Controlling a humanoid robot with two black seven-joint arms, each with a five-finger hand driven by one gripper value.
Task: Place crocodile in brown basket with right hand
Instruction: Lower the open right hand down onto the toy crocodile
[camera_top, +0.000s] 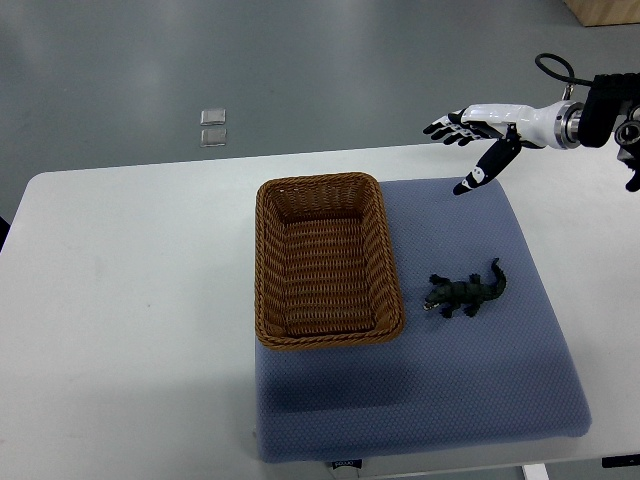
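Since only the top view is supplied, everything is read from it. Task is judged to be at the start: nothing is grasped, and the brown basket (318, 183) is seen with nothing inside. The crocodile (466, 293) is found lying flat on the blue mat (450, 390), just right of the basket and apart from its right wall, snout turned toward the basket, tail away. The right hand (487, 125) is held in the air up and to the right of the basket, well apart from the crocodile, fingers spread wide, thumb angled down; nothing is held. The left hand is not shown. Remaining, as judged: hand to be brought down over the crocodile, closed on it, carried left over the basket rim, then opened. Count: one basket, one crocodile, one mat, one white table (130, 300) under both, one robot hand in view, two small clear squares (213, 127) on the floor beyond the basket's far end.
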